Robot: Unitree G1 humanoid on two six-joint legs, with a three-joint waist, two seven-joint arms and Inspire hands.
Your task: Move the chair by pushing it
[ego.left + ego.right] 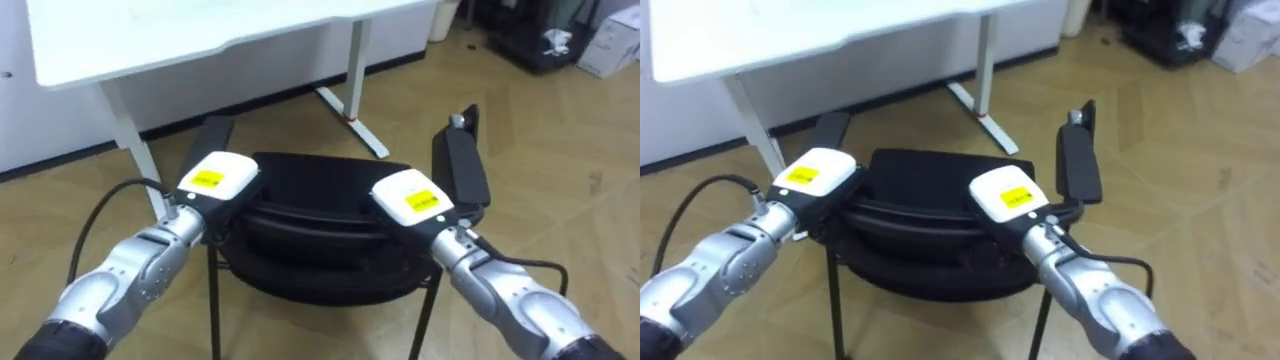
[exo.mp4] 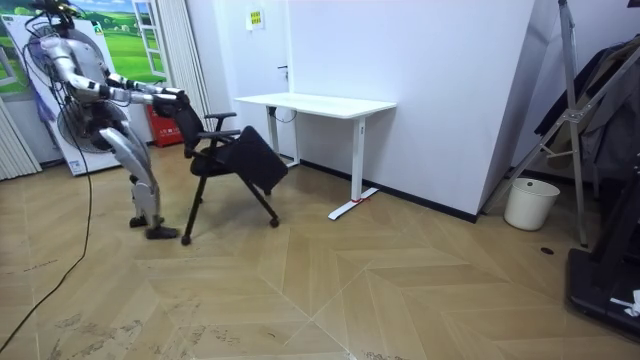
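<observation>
Standing behind the chair, we have both hands at its top edge | left hand and right hand level, equally near; we cannot tell whether either grips | top edge spans hand to hand | white tabletop lies straight beyond the hands.

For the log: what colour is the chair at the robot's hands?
Black chair, clearest in the left eye view.
</observation>
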